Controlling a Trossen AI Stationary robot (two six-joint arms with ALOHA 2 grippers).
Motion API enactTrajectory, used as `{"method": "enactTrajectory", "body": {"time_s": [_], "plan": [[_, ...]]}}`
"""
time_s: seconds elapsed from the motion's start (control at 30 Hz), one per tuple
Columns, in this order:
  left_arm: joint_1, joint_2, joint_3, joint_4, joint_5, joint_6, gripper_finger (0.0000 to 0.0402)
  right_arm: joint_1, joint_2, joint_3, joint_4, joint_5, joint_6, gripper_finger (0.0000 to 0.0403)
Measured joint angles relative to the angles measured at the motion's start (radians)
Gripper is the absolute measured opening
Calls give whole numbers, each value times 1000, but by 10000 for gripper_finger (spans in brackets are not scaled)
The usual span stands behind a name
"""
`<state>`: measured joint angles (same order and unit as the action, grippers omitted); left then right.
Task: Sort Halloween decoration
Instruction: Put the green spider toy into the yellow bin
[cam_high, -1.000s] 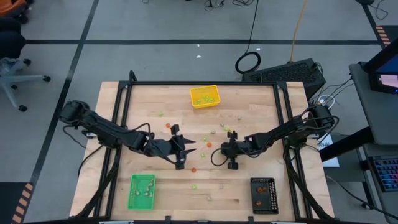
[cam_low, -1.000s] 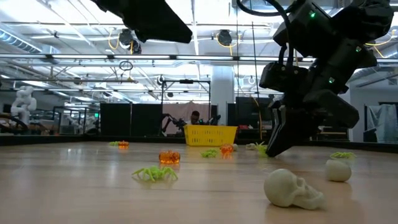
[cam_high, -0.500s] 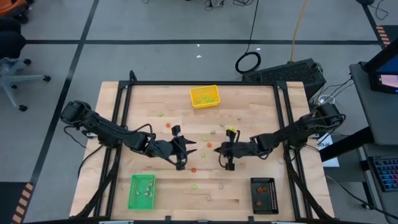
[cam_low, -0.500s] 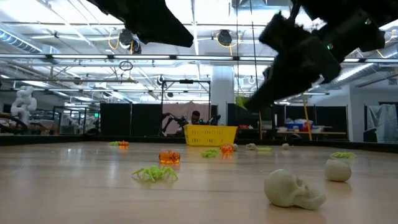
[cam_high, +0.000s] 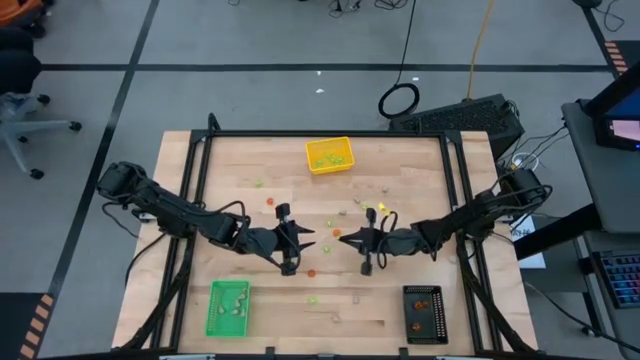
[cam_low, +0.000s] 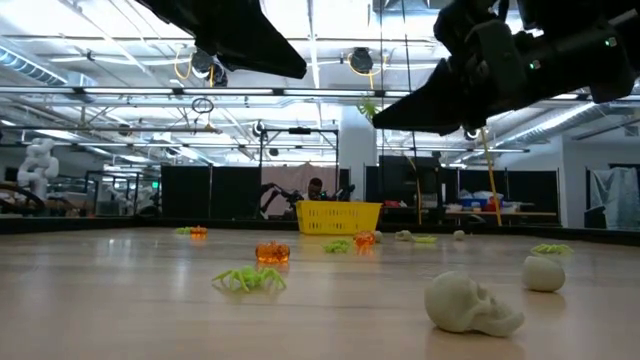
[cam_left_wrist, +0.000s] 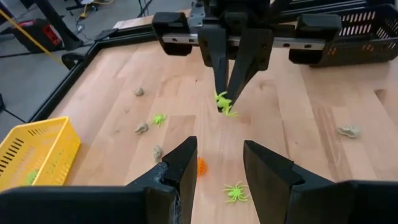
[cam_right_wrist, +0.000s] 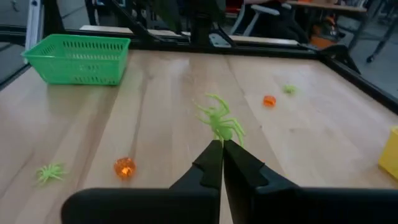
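Pinching a light green plastic spider (cam_right_wrist: 221, 123) between its closed fingertips, the right gripper (cam_right_wrist: 222, 151) is holding that decoration clear of the pale wooden table (cam_high: 400, 170), above the middle of the board. In the left wrist view the same spider (cam_left_wrist: 224, 104) is dangling at the tips of those dark fingers. The left gripper (cam_left_wrist: 217, 163) is hanging just across from it over the table's centre, its two fingers standing apart with nothing between them.

Other pieces are lying scattered on the wood: a small orange pumpkin (cam_right_wrist: 124, 167) and another green spider (cam_right_wrist: 51, 172) near the right gripper, a pale beige skull (cam_low: 470, 303) and a green spider (cam_low: 248, 279) close to the low camera. A yellow mesh tray (cam_high: 329, 154) is sitting at the far edge holding green bits, a green mesh tray (cam_high: 228, 307) at the near left, and a black mesh tray (cam_high: 425, 313) at the near right.
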<state>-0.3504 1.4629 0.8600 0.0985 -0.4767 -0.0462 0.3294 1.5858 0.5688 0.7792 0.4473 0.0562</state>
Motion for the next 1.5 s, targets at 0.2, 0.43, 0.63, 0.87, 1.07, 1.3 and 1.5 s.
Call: {"method": "enactTrajectory", "body": {"time_s": [0.2,0.43,0.63,0.87,1.07,1.3,1.5], "plan": [[1,0,0,2,0,-19,132,1,23,-37,160,-5,-27,0],[2,0,0,9,0,-27,132,-2,74,-38,248,-4,-48,0],[2,-1,0,23,0,-27,132,-2,85,-38,257,-5,-108,0],[3,-1,0,23,0,-26,132,-2,85,-38,257,-5,-315,0],[3,-1,0,22,0,-26,132,-2,85,-38,257,-3,-467,0],[3,-1,0,21,0,-26,132,-2,85,-38,257,-3,-630,0],[3,-1,0,20,0,-26,132,-2,85,-38,257,-3,-776,0]]}}
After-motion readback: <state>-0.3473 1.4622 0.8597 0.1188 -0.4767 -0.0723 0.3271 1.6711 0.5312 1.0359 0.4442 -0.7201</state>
